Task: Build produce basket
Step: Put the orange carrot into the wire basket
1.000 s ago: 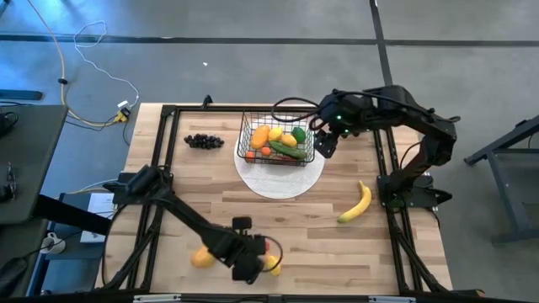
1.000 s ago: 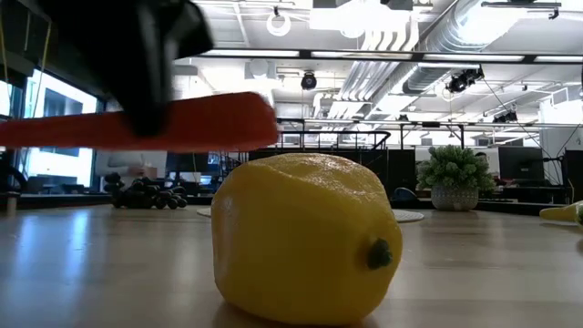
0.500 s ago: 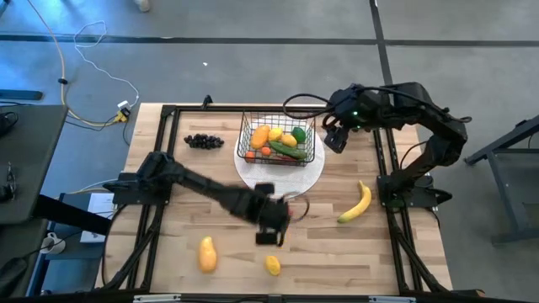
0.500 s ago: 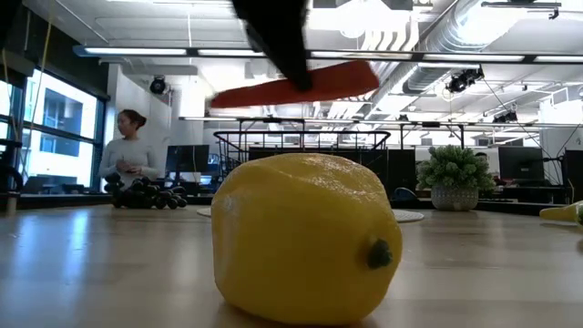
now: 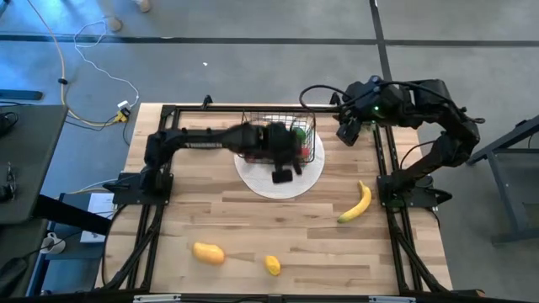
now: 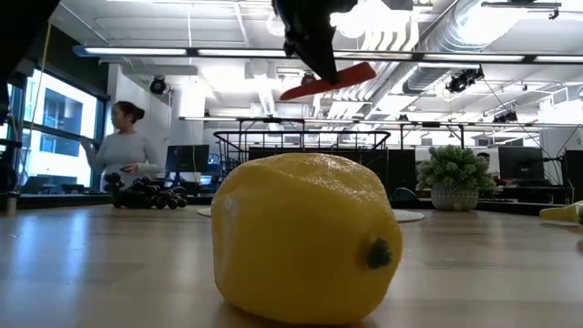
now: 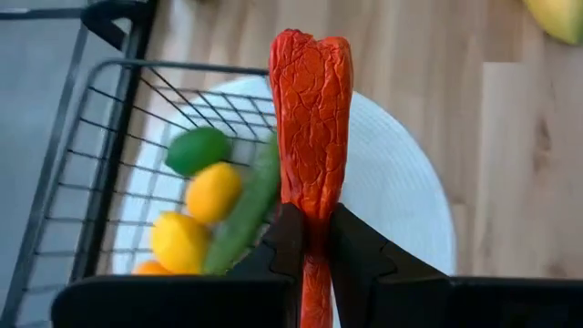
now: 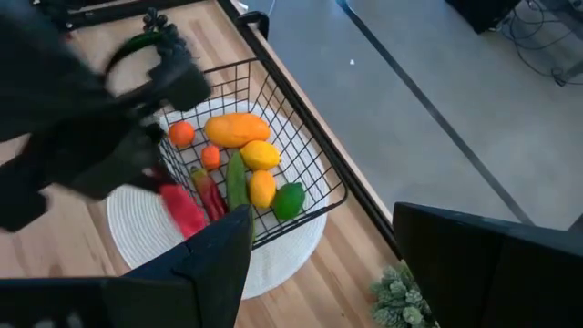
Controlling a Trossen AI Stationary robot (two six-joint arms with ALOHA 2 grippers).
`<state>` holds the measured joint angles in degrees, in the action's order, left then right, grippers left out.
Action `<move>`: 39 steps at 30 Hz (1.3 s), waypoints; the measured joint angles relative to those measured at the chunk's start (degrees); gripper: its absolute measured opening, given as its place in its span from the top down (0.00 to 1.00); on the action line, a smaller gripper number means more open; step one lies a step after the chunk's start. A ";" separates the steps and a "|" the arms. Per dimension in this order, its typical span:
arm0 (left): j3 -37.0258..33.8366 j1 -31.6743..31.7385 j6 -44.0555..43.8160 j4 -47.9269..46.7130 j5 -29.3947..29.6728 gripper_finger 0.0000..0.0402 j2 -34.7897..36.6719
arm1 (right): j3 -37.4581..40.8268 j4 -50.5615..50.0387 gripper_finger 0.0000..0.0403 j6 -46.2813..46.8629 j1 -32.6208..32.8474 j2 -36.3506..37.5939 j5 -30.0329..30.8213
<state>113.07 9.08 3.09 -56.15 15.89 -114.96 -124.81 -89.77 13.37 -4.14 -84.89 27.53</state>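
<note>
From the high view I read the left gripper (image 5: pixel 283 172) out over the small black wire-mesh basket (image 5: pixel 308 150), which sits on the round white disc (image 5: pixel 313 172) at the far middle of the light wooden slatted table (image 5: pixel 253 227); the arm blurs across the basket there, so I cannot make out its load in that view. The left wrist view settles it: the two dark fingers (image 7: pixel 288 239) are closed tight on a long wrinkled red chilli (image 7: pixel 311 137), pinched near its lower end, the rest sticking straight out above the basket rim and the disc. The same view shows a green lime-like fruit (image 7: pixel 198 149), two yellow lemons (image 7: pixel 213 191) and a long green cucumber (image 7: pixel 248 205) lying in the basket. The right wrist view adds an orange mango (image 8: pixel 239 128) and two small orange pieces beside them, plus a second red chilli (image 8: pixel 210 193) next to the cucumber. In the low view the held chilli hangs tilted, well above the basket's top wire. The right gripper (image 5: pixel 348 133) hovers just beside the basket's right side; its own camera shows the fingers spread wide with nothing between them. The high and low views together show the loose produce: a yellow curved banana (image 5: pixel 356 204) on the right, a bunch of dark grapes (image 5: pixel 203 140) far left, an orange-yellow mango (image 5: pixel 208 252) and a small yellow lemon (image 5: pixel 272 265) near the front edge. The low view shows a person (image 6: pixel 121 150) in the room behind.
</note>
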 joint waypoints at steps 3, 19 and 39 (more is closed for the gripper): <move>0.01 3.13 3.58 0.92 -3.21 0.95 0.00 | 0.00 0.01 0.39 -0.38 0.00 0.01 -0.02; -0.75 11.68 17.33 2.80 -15.02 0.94 -2.18 | 0.00 -0.25 0.39 15.78 0.10 -0.56 -2.55; -0.74 14.67 21.08 0.35 -22.05 0.88 -8.92 | 22.99 -0.24 0.39 49.01 5.55 -1.22 -3.95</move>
<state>112.33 23.75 24.16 -55.80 -6.16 -123.88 -101.82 -90.01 62.39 1.41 -86.11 23.58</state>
